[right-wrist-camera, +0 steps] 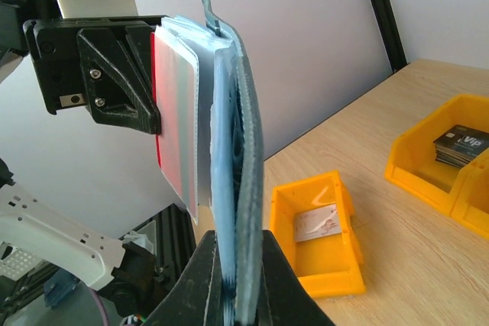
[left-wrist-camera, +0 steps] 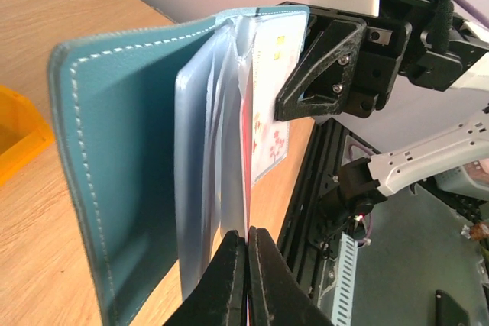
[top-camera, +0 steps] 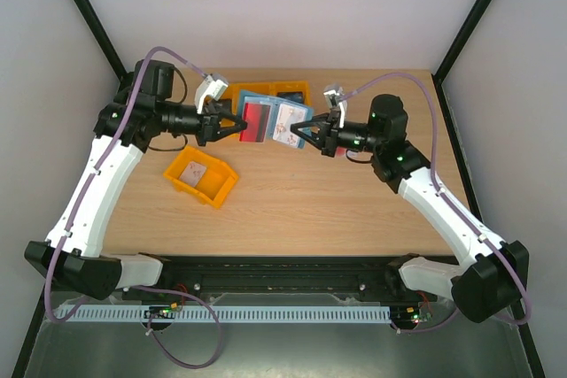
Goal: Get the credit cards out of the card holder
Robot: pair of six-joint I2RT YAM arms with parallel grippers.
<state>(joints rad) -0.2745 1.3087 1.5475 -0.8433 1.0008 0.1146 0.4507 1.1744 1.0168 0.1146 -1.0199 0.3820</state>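
Note:
The teal card holder (top-camera: 285, 121) hangs open in the air above the back of the table, stretched between both grippers. My left gripper (top-camera: 240, 124) is shut on the thin edge of a red credit card (top-camera: 254, 121) that sits among the holder's clear sleeves. In the left wrist view that red edge (left-wrist-camera: 246, 166) runs down into my shut left gripper (left-wrist-camera: 247, 238), with the holder's teal cover (left-wrist-camera: 114, 158) to the left. A pale credit card with pinkish marks (left-wrist-camera: 272, 131) shows behind it. My right gripper (right-wrist-camera: 238, 243) is shut on the holder's cover edge (right-wrist-camera: 246, 150).
An orange bin (top-camera: 202, 176) with one card (right-wrist-camera: 317, 224) in it stands on the table below the left gripper. More orange bins (top-camera: 285, 90) stand at the back; one (right-wrist-camera: 439, 166) holds dark cards. The black rail (top-camera: 283, 267) runs along the near edge.

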